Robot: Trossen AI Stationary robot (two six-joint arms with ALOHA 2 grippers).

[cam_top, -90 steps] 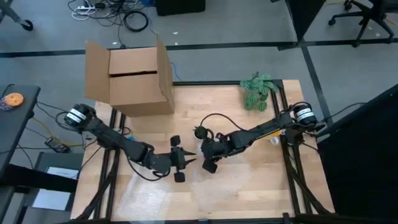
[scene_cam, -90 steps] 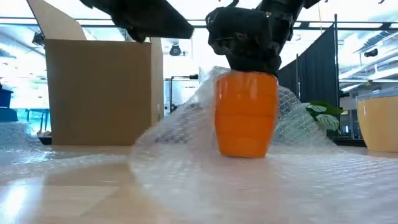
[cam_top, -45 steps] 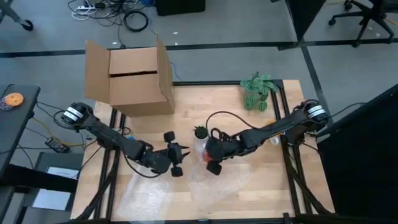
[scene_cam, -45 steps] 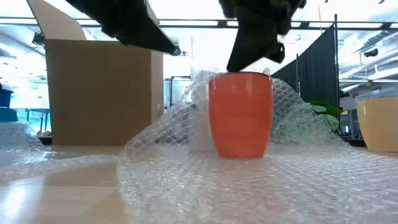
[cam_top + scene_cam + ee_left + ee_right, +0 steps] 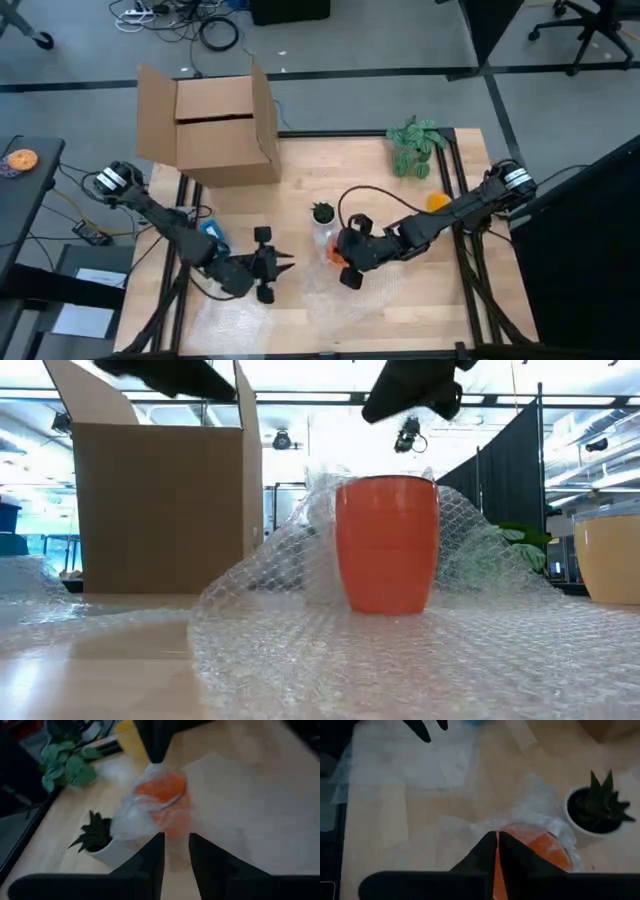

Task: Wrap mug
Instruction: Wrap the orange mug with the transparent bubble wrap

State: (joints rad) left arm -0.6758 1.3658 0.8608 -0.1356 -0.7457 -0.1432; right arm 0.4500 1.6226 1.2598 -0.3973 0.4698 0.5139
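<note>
Low view shows the orange mug (image 5: 386, 543) upright at mid-table, bubble wrap (image 5: 300, 610) draped behind and beneath it. Right gripper (image 5: 349, 262), just beside it, is clenched empty; left gripper (image 5: 264, 276), well left, is released. Wrap looks light and floppy, best pinched at a loose edge; the mug seems rigid, breakable.

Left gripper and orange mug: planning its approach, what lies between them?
High view: only bubble wrap on bare table between left gripper and orange mug.

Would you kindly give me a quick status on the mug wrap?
Left claw open, clear of the wrap. Right claw shut, above the mug. Mug upright on bubble wrap, front bare. Small plant close beside it.
</note>
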